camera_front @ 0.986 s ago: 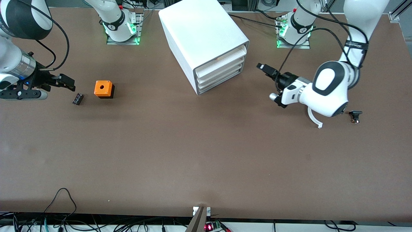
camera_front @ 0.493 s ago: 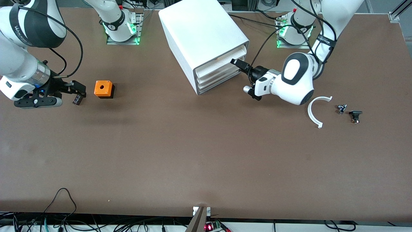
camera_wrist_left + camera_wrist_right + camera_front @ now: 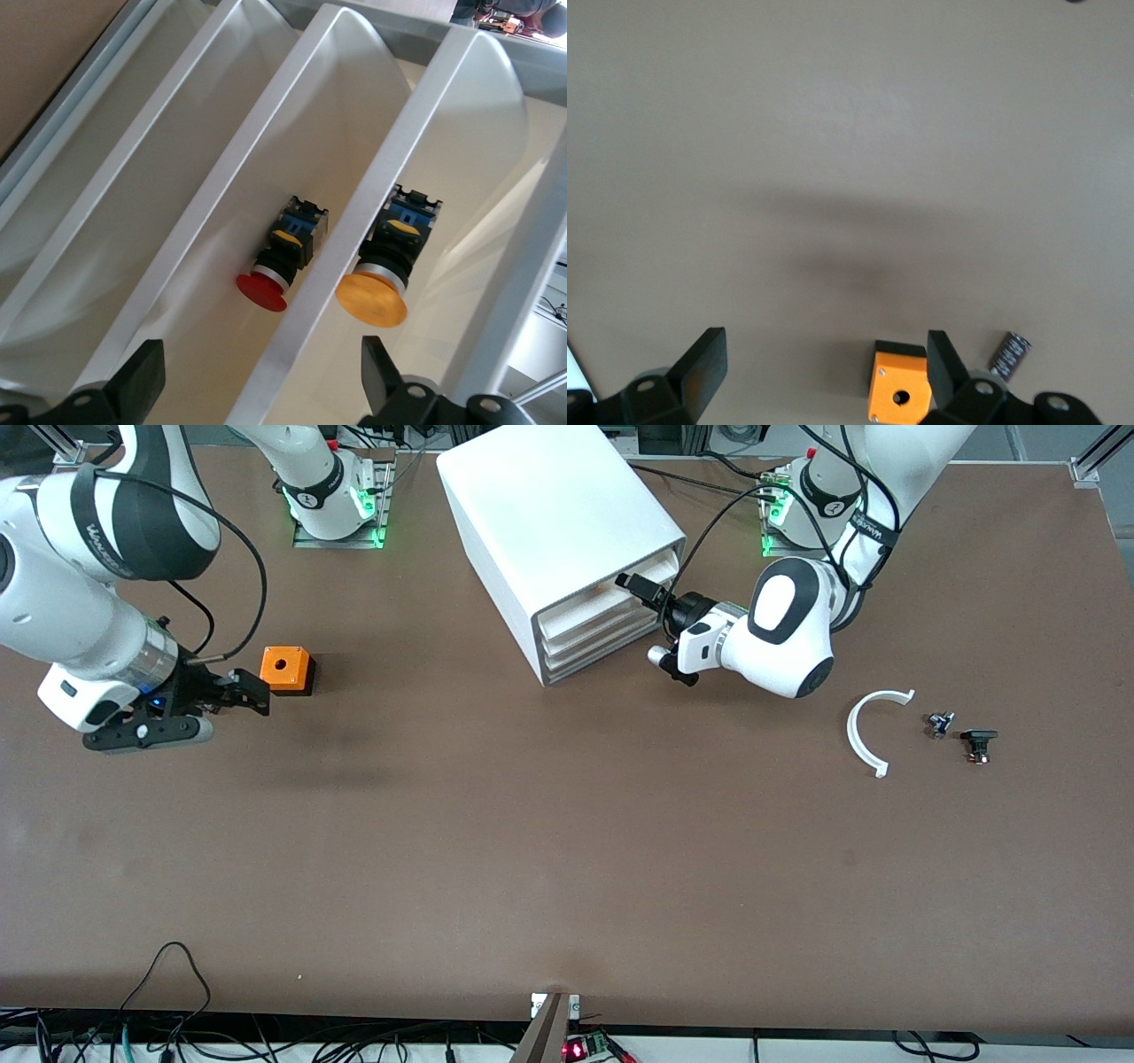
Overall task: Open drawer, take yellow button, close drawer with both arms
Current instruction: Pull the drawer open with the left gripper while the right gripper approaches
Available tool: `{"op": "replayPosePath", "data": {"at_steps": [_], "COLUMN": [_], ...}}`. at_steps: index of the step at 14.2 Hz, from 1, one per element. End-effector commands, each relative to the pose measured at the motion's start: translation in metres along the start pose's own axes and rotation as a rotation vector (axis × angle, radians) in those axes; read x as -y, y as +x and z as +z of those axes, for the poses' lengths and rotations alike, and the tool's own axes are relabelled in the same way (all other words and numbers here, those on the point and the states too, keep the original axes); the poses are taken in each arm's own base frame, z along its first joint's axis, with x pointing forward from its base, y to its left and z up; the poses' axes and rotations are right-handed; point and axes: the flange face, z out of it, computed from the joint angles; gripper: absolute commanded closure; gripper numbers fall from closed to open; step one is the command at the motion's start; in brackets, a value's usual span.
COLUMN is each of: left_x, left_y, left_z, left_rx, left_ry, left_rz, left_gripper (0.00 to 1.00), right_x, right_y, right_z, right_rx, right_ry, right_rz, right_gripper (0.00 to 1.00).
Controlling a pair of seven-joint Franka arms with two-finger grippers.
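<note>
Starting at the right arm's end of the table, I am seeing my right gripper (image 3: 252,691) hanging high with its fingers (image 3: 700,367) spread wide and holding nothing, just beside the orange cube (image 3: 286,670) and a small black part (image 3: 1009,355). Toward the middle, the white cabinet (image 3: 558,514) is standing with its drawer (image 3: 611,593) fronts facing my left gripper (image 3: 631,586), which is reaching up to the top drawer, fingers (image 3: 137,381) wide apart and empty. Through its wrist camera I am looking at the orange button (image 3: 374,298) lying in one compartment, a red button (image 3: 263,290) in the next.
</note>
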Motion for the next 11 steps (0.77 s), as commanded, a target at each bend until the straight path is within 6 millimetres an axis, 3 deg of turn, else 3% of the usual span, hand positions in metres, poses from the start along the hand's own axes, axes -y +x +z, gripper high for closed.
{"op": "replayPosePath", "data": {"at_steps": [1, 2, 3, 5, 7, 9, 11], "left_x": [-0.005, -0.006, -0.005, -0.007, 0.008, 0.023, 0.031], "left_y": [-0.005, -0.004, -0.005, -0.004, -0.001, 0.005, 0.007], "left_z": [0.014, 0.014, 0.013, -0.006, -0.043, -0.098, -0.126], "left_rx": [-0.042, -0.048, -0.048, -0.082, -0.154, -0.256, -0.323], "left_ry": [0.017, 0.02, 0.02, 0.027, 0.021, 0.011, 0.017], "left_rz": [0.006, 0.01, 0.021, 0.025, 0.005, -0.018, -0.03], "left_gripper": [0.47, 0.79, 1.0, 1.0, 1.0, 1.0, 1.0], "right_x": [0.017, 0.028, 0.038, 0.052, 0.062, 0.077, 0.099], "right_y": [0.024, 0.028, 0.034, 0.046, 0.056, 0.06, 0.063], "right_z": [0.005, 0.008, 0.011, 0.014, 0.01, 0.01, 0.011], "right_rx": [-0.008, -0.008, -0.009, -0.017, -0.039, -0.042, -0.047], "right_ry": [0.069, 0.085, 0.088, 0.087, 0.085, 0.082, 0.083], "right_rz": [-0.013, -0.028, -0.052, -0.097, -0.176, -0.243, -0.279], "right_gripper": [0.0, 0.0, 0.0, 0.0, 0.0, 0.0, 0.0]}}
